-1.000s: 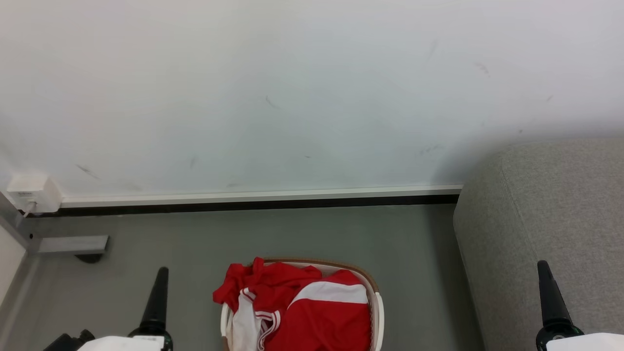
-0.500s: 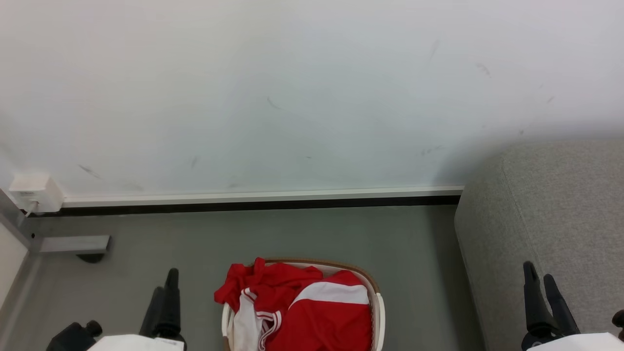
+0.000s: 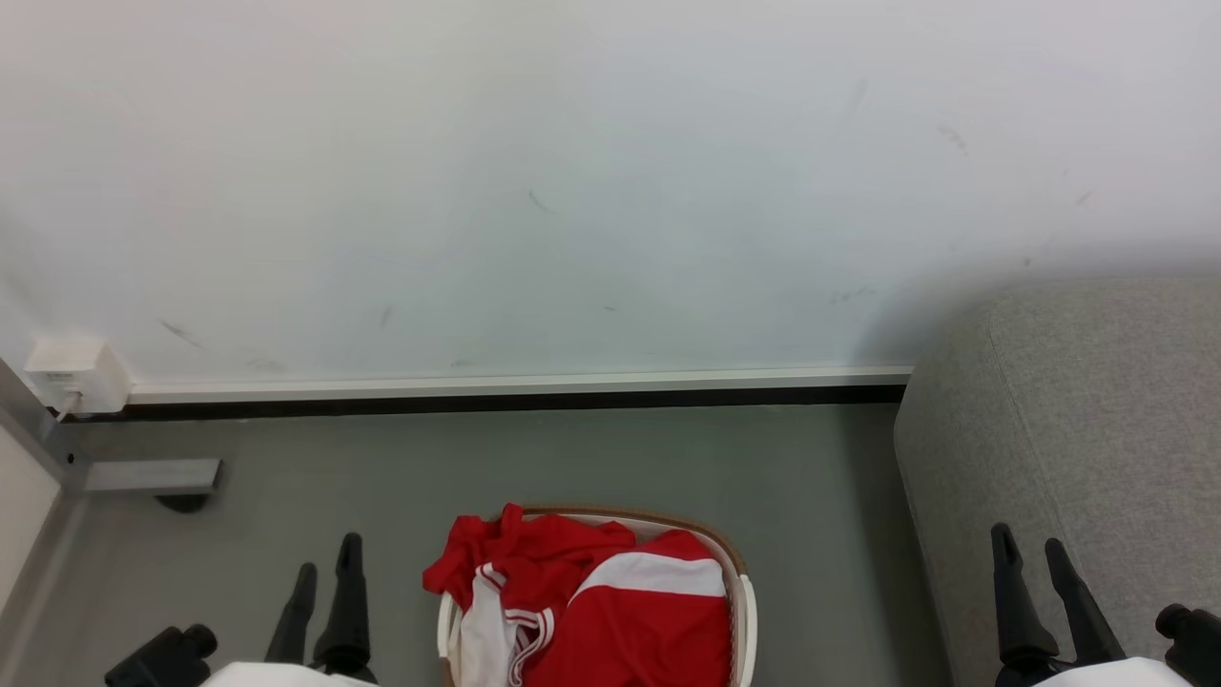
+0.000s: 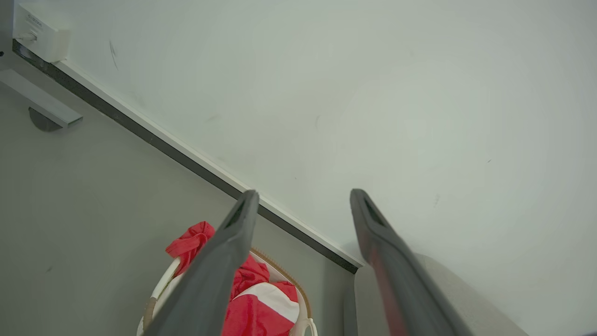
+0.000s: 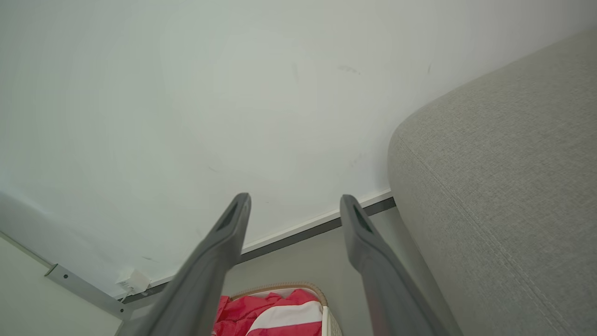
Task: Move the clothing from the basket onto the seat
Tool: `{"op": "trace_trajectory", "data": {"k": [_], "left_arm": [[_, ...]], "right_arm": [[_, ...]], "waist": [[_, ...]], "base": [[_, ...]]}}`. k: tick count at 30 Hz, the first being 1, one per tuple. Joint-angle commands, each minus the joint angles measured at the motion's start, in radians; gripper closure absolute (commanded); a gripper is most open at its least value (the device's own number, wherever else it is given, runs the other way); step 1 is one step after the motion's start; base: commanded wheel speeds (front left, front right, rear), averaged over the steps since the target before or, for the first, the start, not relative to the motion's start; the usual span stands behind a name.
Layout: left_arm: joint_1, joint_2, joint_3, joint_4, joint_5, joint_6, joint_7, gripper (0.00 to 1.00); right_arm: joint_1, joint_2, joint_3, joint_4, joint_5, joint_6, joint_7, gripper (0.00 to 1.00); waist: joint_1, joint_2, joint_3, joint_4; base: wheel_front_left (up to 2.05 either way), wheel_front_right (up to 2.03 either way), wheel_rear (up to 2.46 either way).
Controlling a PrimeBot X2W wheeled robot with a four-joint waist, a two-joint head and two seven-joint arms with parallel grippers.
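Inside the basket lies the clothing, apparently overhanging its rim.

The left pincer stands open, its two dark fingers rising from six o'clock and spread wide apart. Behind the finger nearer seven o'clock, the red-and-white clothing lies heaped in the basket on the grey floor. The seat edges in at five o'clock, and a white wall box sits at ten o'clock.

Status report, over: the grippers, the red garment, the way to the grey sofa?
Open and empty: left gripper, right gripper. Red-and-white soft garment heaped in white plastic basket with tan rim. Grey floor between basket and light-grey fabric sofa shows no obstacle.
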Motion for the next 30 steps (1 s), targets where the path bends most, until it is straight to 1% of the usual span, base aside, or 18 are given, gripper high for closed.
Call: {"op": "trace_trajectory", "data": {"k": [1,14,30], "left_arm": [[0.000,0.009,-0.003,-0.013,0.036,0.001,-0.015,0.00],[0.008,0.010,-0.013,-0.014,0.175,-0.001,-0.050,0.00],[0.019,0.011,-0.020,-0.012,0.345,-0.014,-0.091,0.00]], "right_arm": [[0.000,-0.006,0.005,-0.009,-0.031,-0.001,-0.010,0.00],[0.009,-0.004,0.023,-0.010,-0.176,-0.001,-0.046,0.00],[0.026,0.005,0.005,-0.025,-0.293,-0.001,-0.085,0.00]], "waist": [[0.0000,0.0000,0.000,0.000],[0.0000,0.0000,-0.001,0.000],[0.0000,0.0000,-0.002,0.004]], "base": [[0.00,0.00,0.00],[0.00,0.00,0.00],[0.00,0.00,0.00]]}}
